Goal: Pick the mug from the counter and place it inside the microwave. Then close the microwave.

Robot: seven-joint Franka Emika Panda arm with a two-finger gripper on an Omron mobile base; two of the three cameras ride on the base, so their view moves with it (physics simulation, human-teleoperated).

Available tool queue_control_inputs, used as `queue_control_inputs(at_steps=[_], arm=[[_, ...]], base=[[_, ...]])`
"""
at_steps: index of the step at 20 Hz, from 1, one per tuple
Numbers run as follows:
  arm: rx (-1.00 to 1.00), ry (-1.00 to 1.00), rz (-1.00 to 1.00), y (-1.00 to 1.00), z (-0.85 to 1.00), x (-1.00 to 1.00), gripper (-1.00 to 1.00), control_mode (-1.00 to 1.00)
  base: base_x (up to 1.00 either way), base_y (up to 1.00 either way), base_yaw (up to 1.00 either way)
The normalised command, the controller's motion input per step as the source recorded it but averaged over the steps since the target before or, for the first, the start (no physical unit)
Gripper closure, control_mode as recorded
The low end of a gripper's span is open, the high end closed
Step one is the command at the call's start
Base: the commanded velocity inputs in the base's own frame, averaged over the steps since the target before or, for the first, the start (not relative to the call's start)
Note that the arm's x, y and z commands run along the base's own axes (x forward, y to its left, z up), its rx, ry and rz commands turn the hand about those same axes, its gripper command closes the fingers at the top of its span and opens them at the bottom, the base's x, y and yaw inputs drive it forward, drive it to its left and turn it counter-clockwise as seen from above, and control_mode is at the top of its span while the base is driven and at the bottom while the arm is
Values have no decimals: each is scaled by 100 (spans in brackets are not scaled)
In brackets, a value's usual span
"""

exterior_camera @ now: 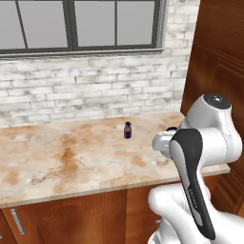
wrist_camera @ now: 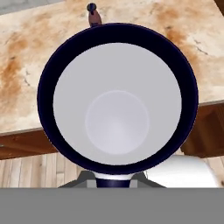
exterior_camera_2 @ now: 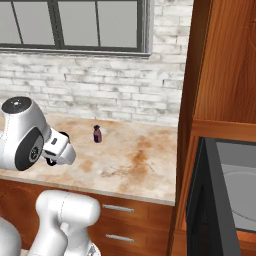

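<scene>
We see even, bright rendered light, sharp pictures without blur, soft shading inside the mug (wrist_camera: pixel 117 98), no glare on the bench (exterior_camera: pixel 71 157).

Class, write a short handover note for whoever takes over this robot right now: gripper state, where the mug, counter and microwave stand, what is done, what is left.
Gripper: shut on the mug, which the hand view looks straight down into, lifted above the counter's front edge.
Microwave: to the right of the counter, door open, turntable bare.
Small dark bottle stands on the counter near the wall; not part of the job.
Done: mug picked up.
Left: carry the mug right, set it inside the microwave, release, close the door.
</scene>
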Motion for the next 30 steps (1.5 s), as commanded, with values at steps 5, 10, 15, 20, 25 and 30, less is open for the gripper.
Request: queue_control_inputs(at_steps=[5,10,15,20,25,30], arm=[[0,0,0,0,0,0,100,100],[0,0,0,0,0,0,100,100],[0,0,0,0,0,0,100,100],[0,0,0,0,0,0,100,100],[0,0,0,0,0,0,100,100],[0,0,0,0,0,0,100,100]], base=[[-26,4,-24],[-2,46,-65],[-7,41,-81],[-23,10,-91],[-19,3,-95],[-20,1,-94]])
